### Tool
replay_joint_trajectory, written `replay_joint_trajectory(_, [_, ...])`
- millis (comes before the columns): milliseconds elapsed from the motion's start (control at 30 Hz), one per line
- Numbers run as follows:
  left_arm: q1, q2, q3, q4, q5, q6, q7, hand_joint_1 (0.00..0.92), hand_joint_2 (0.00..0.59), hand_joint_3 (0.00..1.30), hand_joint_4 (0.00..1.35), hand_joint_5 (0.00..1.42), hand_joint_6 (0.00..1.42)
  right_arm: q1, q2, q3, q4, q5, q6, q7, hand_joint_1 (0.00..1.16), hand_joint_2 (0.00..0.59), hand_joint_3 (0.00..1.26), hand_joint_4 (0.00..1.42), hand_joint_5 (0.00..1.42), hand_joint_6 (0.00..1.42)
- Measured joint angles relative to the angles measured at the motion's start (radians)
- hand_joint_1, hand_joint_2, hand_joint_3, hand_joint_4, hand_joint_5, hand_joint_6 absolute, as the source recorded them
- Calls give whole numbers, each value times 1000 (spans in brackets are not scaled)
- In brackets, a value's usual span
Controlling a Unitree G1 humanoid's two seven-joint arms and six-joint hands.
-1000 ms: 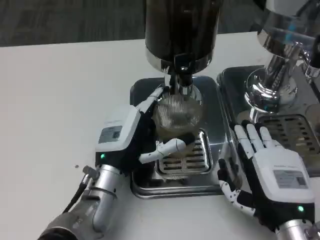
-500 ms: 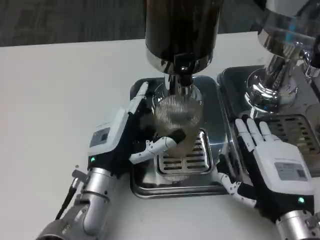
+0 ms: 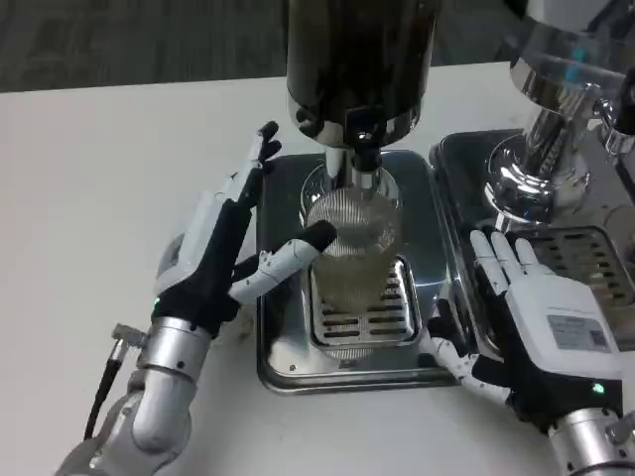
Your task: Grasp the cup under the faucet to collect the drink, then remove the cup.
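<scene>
A clear ribbed cup stands on the slotted grate of a steel drip tray, directly under the faucet of a dark drink dispenser. Left of the cup, the left hand is open, fingers spread upward; its thumb tip touches or nearly touches the cup's side, holding nothing. Right of the cup, the right hand lies flat and open, fingers extended over the second drip tray.
</scene>
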Motion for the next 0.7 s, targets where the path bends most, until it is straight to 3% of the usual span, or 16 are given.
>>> replay_joint_trajectory(167, [82,52,55,-163,-68,-79,-101,0,0,0,0,41,69,5,3,-17,-3,34,-17,0,413,358,0,0,0,145])
replay_joint_trajectory(433, [144,123,100,-458,-294,-126,-407,0,0,0,0,133,160,6,3,-27,-25,48,-32,0,424,348,0,0,0,158])
replay_joint_trajectory(700, [141,108,126,-494,-409,-129,-568,0,0,66,0,208,214,10,16,-26,-25,48,-32,0,432,357,0,0,0,160])
